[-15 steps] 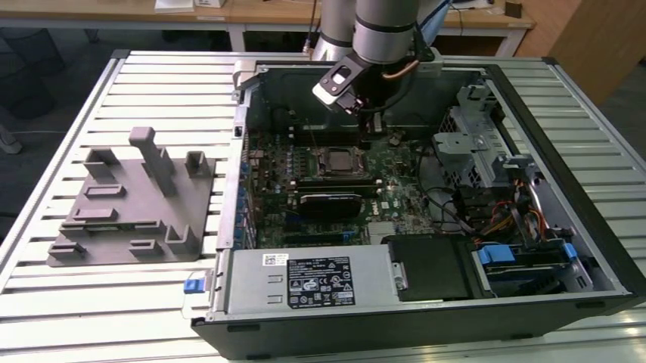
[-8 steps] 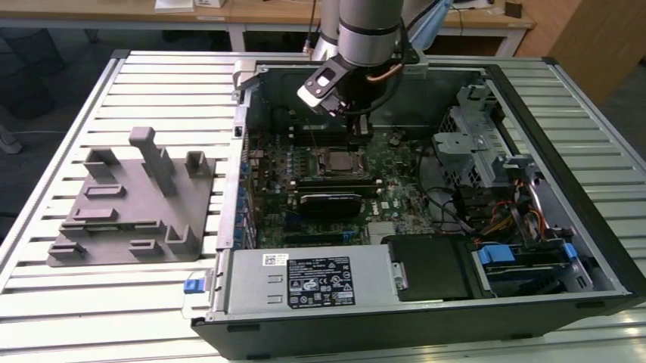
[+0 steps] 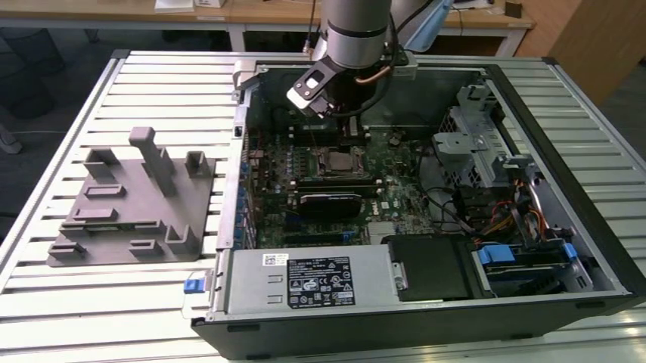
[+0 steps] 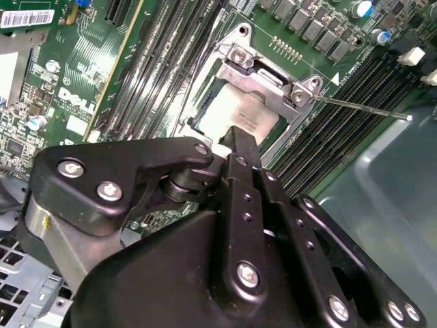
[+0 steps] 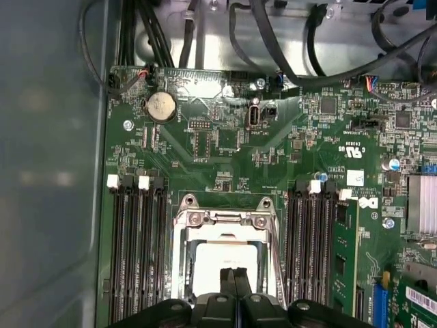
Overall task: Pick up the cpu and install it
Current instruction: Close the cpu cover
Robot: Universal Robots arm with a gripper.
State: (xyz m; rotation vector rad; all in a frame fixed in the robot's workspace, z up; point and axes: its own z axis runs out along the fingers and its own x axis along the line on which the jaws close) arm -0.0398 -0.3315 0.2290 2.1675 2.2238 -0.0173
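Your arm (image 3: 353, 23) is a silver tube with a copper cable (image 3: 377, 72); its black gripper (image 4: 239, 140) carries round silver screws (image 4: 247, 274).

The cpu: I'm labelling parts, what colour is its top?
The cpu is pale silver-white, best in the first wrist view.

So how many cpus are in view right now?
1. The cpu lies in the socket on the motherboard, directly beneath the gripper; the gripper could hide others.
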